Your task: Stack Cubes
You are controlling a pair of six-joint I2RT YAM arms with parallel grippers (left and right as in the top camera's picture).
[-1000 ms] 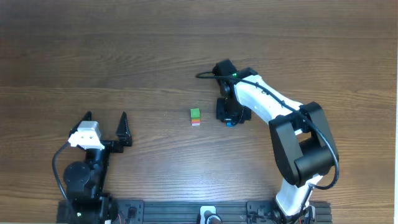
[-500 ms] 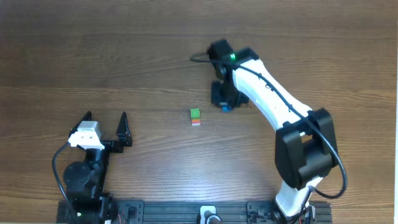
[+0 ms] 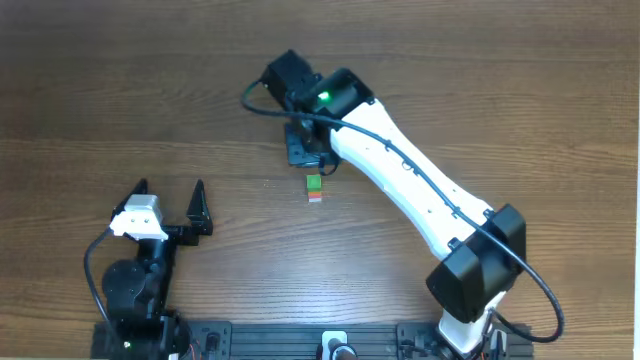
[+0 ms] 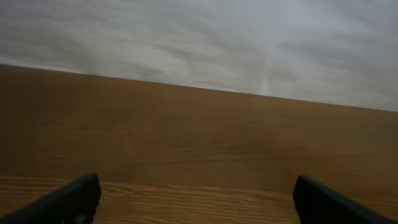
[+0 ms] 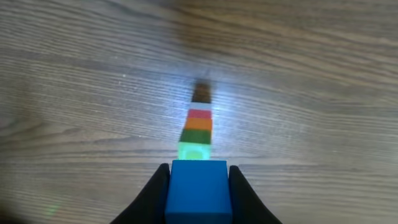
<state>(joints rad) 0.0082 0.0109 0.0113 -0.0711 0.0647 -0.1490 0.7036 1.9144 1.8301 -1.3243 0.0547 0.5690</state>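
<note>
While the right gripper (image 5: 198, 198) pinches one blue cube (image 5: 198, 183), four more stand stacked close by on the wooden table (image 3: 100, 80): green cube (image 5: 194, 151) over orange cube (image 5: 198, 124) over red cube (image 5: 199, 114) over white cube. Well apart, the left gripper (image 3: 170, 186) has its fingers spread.

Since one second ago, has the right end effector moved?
Yes. In the top view the right end effector, holding a blue cube, went left, from right of the unmoved cube stack to above it.

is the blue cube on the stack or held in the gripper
Held: the right gripper is shut on the blue cube, lifted over the green-topped stack.
</note>
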